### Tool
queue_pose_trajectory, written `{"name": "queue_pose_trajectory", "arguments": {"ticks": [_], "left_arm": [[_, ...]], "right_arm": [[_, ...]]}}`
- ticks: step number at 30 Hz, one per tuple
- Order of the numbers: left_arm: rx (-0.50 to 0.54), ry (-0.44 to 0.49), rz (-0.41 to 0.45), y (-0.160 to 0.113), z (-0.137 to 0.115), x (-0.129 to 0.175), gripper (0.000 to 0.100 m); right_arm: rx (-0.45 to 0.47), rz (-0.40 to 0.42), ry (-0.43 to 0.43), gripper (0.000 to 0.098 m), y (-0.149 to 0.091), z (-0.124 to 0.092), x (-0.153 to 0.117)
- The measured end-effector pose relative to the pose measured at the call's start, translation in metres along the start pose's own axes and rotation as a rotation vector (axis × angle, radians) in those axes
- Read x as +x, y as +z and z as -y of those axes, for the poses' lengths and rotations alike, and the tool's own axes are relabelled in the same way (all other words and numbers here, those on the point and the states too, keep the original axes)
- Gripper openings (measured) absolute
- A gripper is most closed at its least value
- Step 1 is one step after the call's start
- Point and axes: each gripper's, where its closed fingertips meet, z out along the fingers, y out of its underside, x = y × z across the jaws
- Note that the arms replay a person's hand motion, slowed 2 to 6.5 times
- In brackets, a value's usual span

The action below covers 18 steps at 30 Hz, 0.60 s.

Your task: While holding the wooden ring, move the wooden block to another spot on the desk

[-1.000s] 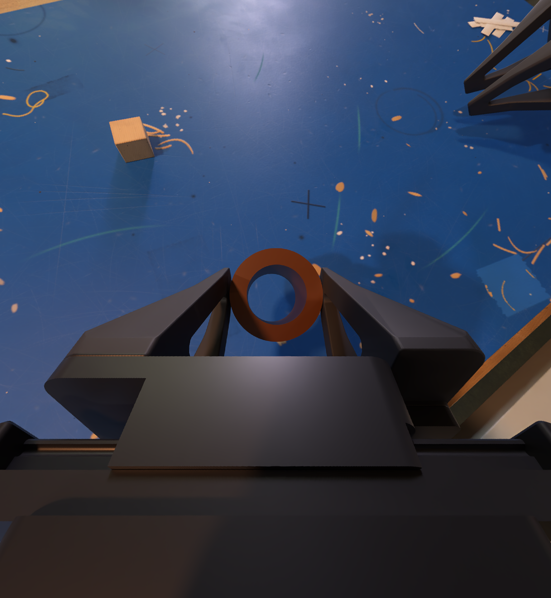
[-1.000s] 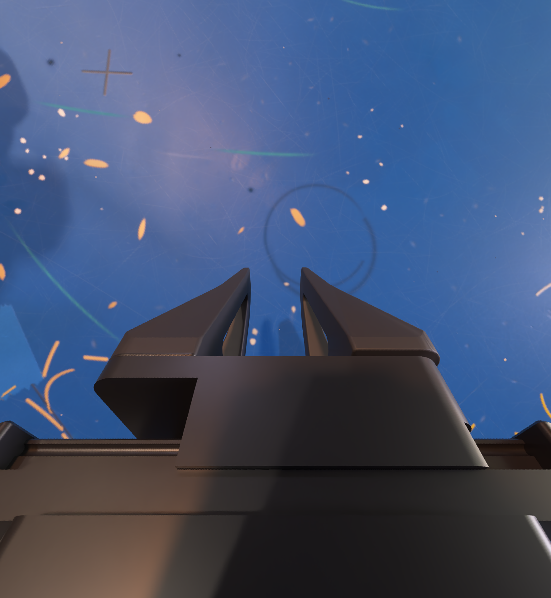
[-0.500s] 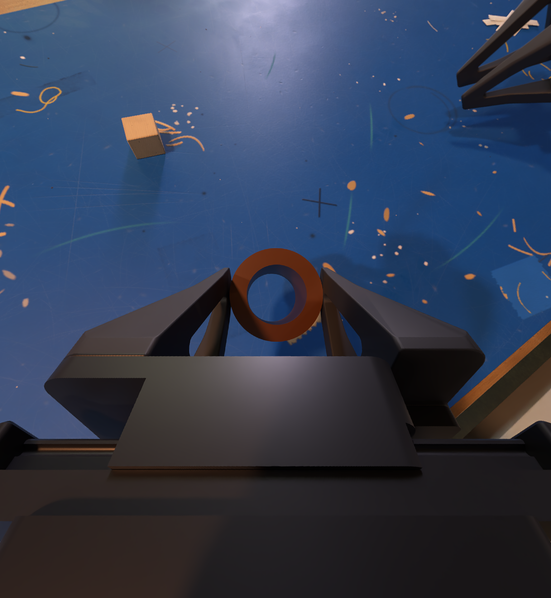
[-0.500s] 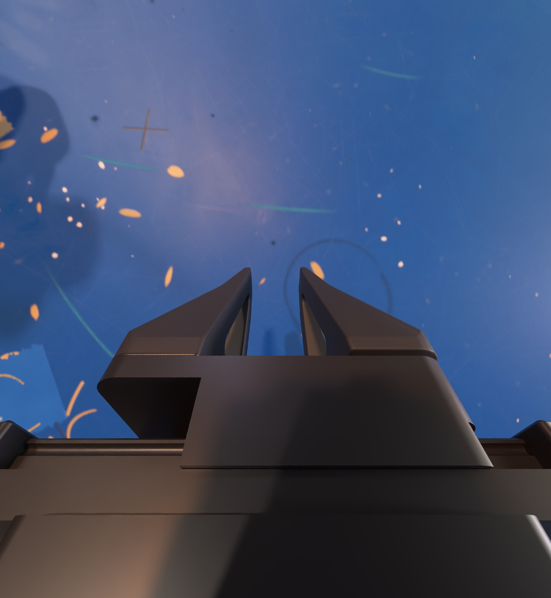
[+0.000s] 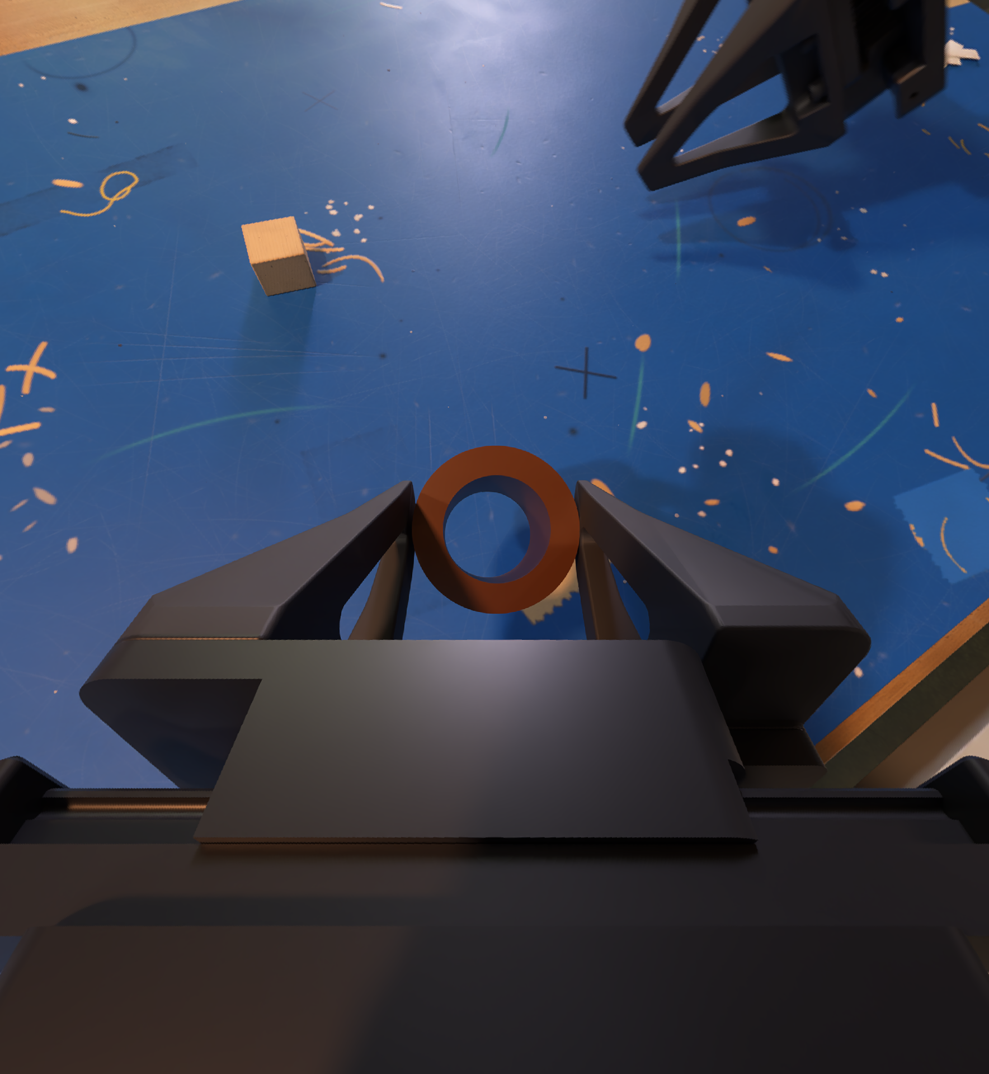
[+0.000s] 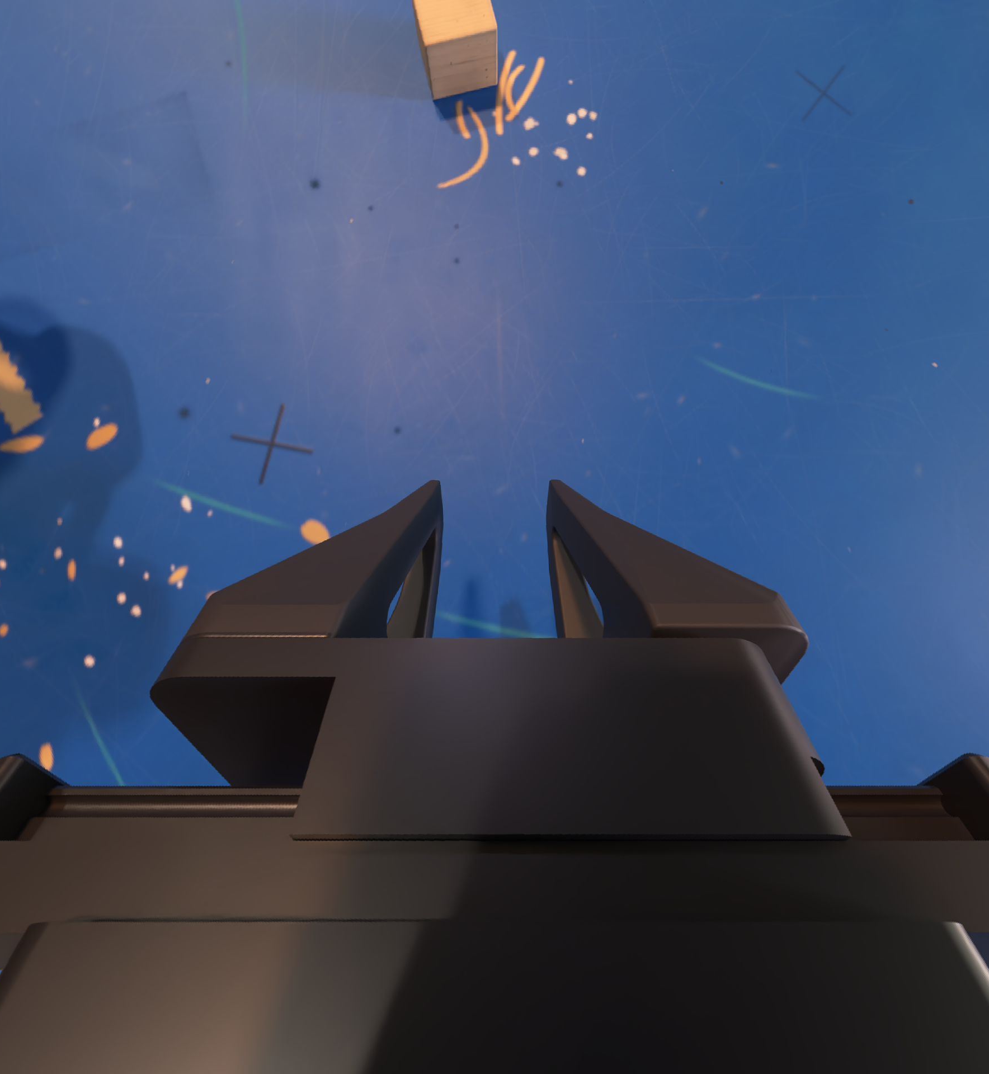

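- The left gripper (image 5: 495,523) has its two fingers pressed against opposite sides of the wooden ring (image 5: 495,529), which lies flat between them, its hole facing the camera, lifted clear of the blue desk (image 5: 480,261). The contact patches look small (a round rim against flat fingers), so a jolt or a sudden swing of that arm could let the ring roll or slip out, which would break the holding condition.
- The wooden block (image 5: 278,254) sits flat on the desk at about 11 o'clock from the ring in the left wrist view, well apart from both grippers.
- The right gripper (image 6: 493,494) holds nothing; its fingers stand parted by a modest gap. In its own view the block (image 6: 457,49) lies straight ahead at 12 o'clock, cut by the top edge.
- Whether that gap is wide enough for the block cannot be told from here; if it is too narrow, a fingertip would likely land on the block's top or shove it aside.
- The block appears turned at a slight angle to the right gripper's fingers, so closing on corners instead of flat faces could twist it out of the grasp.
- The right gripper (image 5: 730,116) shows at 1 o'clock in the left view; its path toward the block passes in front of the ring, so a low or wide sweep risks the arms knocking together.
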Motion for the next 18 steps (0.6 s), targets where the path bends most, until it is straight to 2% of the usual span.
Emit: {"name": "queue_pose_trajectory", "arguments": {"ticks": [5,10,14,18], "left_arm": [[0.002,0.000,0.006,0.000,0.000,-0.001,0.046],[0.007,-0.003,0.008,-0.001,0.001,-0.002,0.046],[0.013,-0.005,0.010,-0.001,0.002,-0.003,0.046],[0.016,-0.008,0.011,-0.001,0.002,-0.004,0.046]], "right_arm": [[-0.046,0.045,0.057,0.0337,0.029,0.010,0.008],[-0.097,0.035,0.050,0.0338,0.053,0.011,0.015],[-0.105,0.031,0.044,0.0290,0.062,0.013,0.015],[-0.119,0.013,0.035,0.0195,0.064,0.016,0.017]]}}
